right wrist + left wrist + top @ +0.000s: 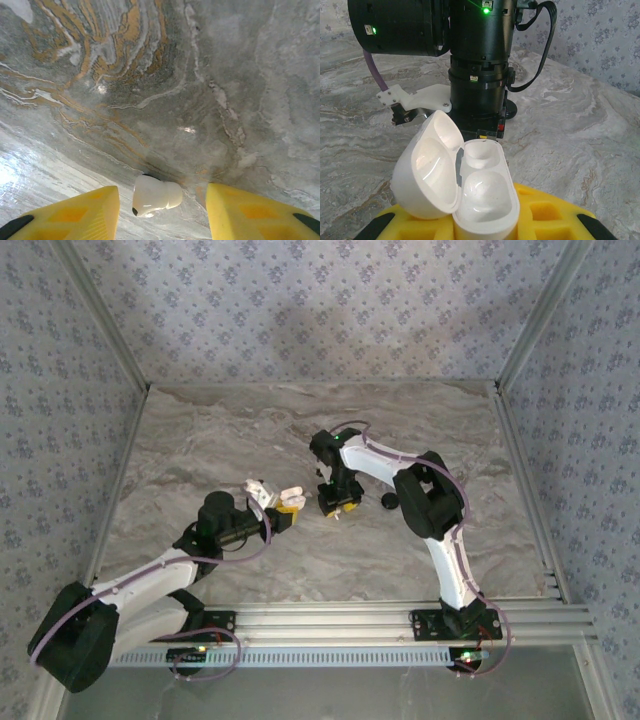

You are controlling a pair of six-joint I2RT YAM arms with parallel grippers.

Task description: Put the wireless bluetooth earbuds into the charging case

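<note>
My left gripper is shut on the charging case, a glossy white box held upright between yellow fingers. Its lid is swung open to the left, and both wells look empty. In the top view the case sits at the left gripper, left of table centre. My right gripper is open and points down at the marble. One small white earbud lies on the table between its yellow fingers, touching neither. The right gripper hovers just right of the case.
A flat black round disc lies on the marble table just right of the right gripper. The right arm's black wrist stands close behind the open case. Patterned walls and metal rails bound the table.
</note>
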